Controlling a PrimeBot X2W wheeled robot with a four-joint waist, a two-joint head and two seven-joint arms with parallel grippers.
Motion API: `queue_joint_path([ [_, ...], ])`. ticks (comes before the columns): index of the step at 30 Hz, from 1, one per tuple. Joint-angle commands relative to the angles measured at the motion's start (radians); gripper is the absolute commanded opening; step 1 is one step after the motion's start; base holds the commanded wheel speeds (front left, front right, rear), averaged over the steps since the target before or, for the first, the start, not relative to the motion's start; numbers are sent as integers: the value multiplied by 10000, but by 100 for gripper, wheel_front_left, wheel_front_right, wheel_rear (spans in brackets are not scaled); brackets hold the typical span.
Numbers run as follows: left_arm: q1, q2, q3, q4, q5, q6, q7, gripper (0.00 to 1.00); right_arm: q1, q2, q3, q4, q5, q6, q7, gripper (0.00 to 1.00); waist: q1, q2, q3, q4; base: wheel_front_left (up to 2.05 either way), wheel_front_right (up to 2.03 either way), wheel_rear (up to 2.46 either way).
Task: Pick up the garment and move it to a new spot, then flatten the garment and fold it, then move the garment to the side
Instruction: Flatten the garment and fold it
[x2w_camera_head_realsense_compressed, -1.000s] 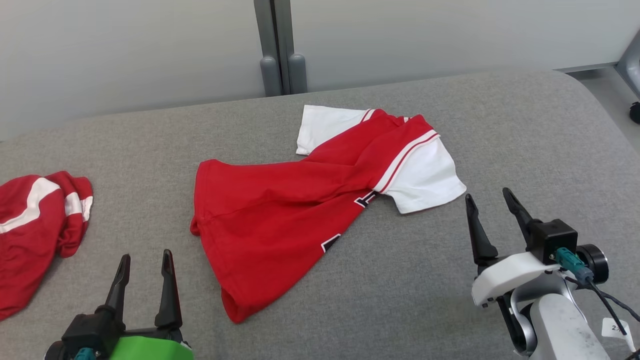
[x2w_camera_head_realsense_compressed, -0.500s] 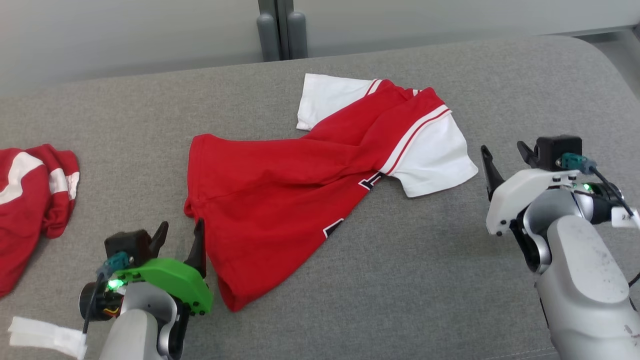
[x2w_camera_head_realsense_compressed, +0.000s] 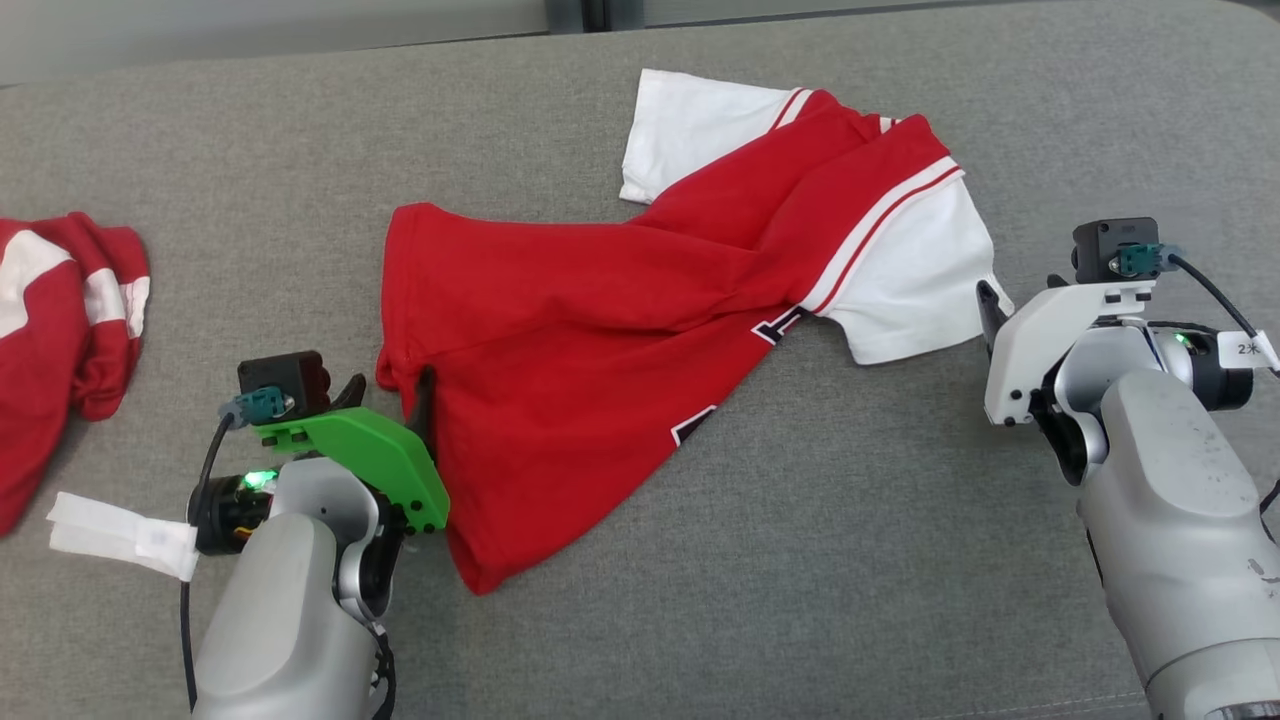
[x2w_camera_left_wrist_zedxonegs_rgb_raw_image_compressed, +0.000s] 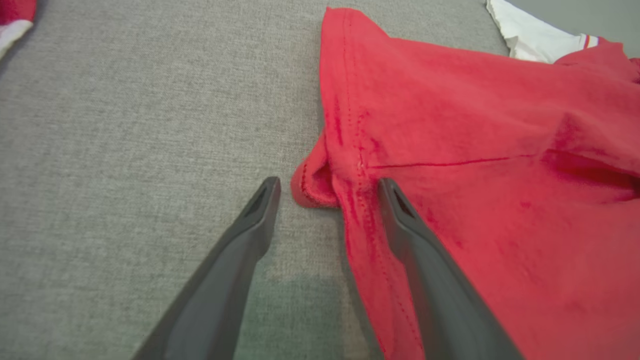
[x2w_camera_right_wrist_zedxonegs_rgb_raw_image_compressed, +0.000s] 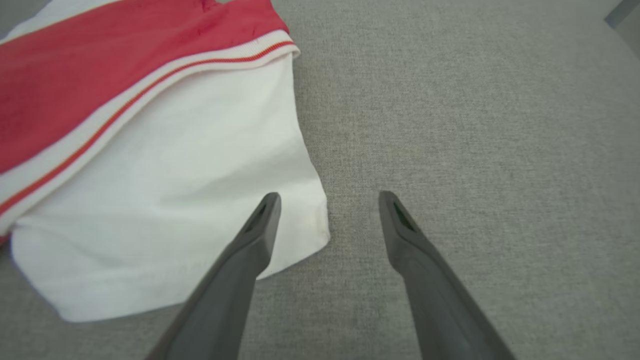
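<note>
Here's the garment (x2w_camera_head_realsense_compressed: 600, 330), a red jersey with white sleeves. It lies rumpled across the middle of the grey surface (x2w_camera_head_realsense_compressed: 800, 560), hem towards the robot's left, sleeves towards its right.

Left gripper (x2w_camera_head_realsense_compressed: 392, 378) is down at the hem (x2w_camera_left_wrist_zedxonegs_rgb_raw_image_compressed: 320, 185), jaws apart, nothing clamped. In the left wrist view one finger (x2w_camera_left_wrist_zedxonegs_rgb_raw_image_compressed: 430, 260) sits over the red cloth and the other over bare grey. The little rolled-up corner of the hem lies right between the tips. Whether they touch the cloth, I cannot tell.

Over to the other side: right gripper (x2w_camera_right_wrist_zedxonegs_rgb_raw_image_compressed: 327, 200), jaws apart too, and empty. It is at the near white sleeve (x2w_camera_head_realsense_compressed: 900, 300), one finger over the sleeve's corner, the other over grey, the corner's edge between them.

Writing now. Black-and-white lettering (x2w_camera_head_realsense_compressed: 780, 325) peeks out from under a fold of the garment at two spots, too hidden to read. A white tag (x2w_camera_head_realsense_compressed: 1245, 348) on the right arm's cable reads "2" and then a character I make out as "米". Another white tag (x2w_camera_head_realsense_compressed: 120, 530) hangs off the left arm's cable, nothing legible on it.

Far left, well apart from the garment, a second red-and-white cloth (x2w_camera_head_realsense_compressed: 60, 330) lies bunched at the edge of the head view.
</note>
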Motion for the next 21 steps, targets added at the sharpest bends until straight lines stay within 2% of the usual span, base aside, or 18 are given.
queue_joint_path([
  [1, -225, 15, -102, -14, -146, 16, 68, 100, -187, -31, -31, 167, -38, -15, -139, 100, 0, 0, 205, 157, 0, 0, 0],
  [4, -248, 6, -486, -207, -593, -11, 144, 100, -371, -52, -58, 479, -71, -15, -331, 100, 0, 0, 285, 196, 0, 0, 0],
  [8, -142, 13, -1075, -655, -1061, 185, 184, 100, -549, -192, -97, 875, -96, -15, -496, 100, 0, 0, 343, 260, 0, 0, 0],
  [12, 27, 15, -1463, -1128, -1239, 534, 290, 100, -739, -292, -183, 1297, -145, -15, -556, 100, 0, 0, 405, 323, 0, 0, 0],
  [17, 365, 20, -1706, -1928, -1300, 1195, 587, 100, -875, -335, -322, 1746, -186, -15, -709, 100, 0, 0, 467, 392, 0, 0, 0],
  [21, 740, 23, -1908, -2748, -1355, 1347, 970, 100, -874, -355, -366, 2027, -190, -15, -852, 100, 0, 0, 491, 469, 0, 0, 0],
])
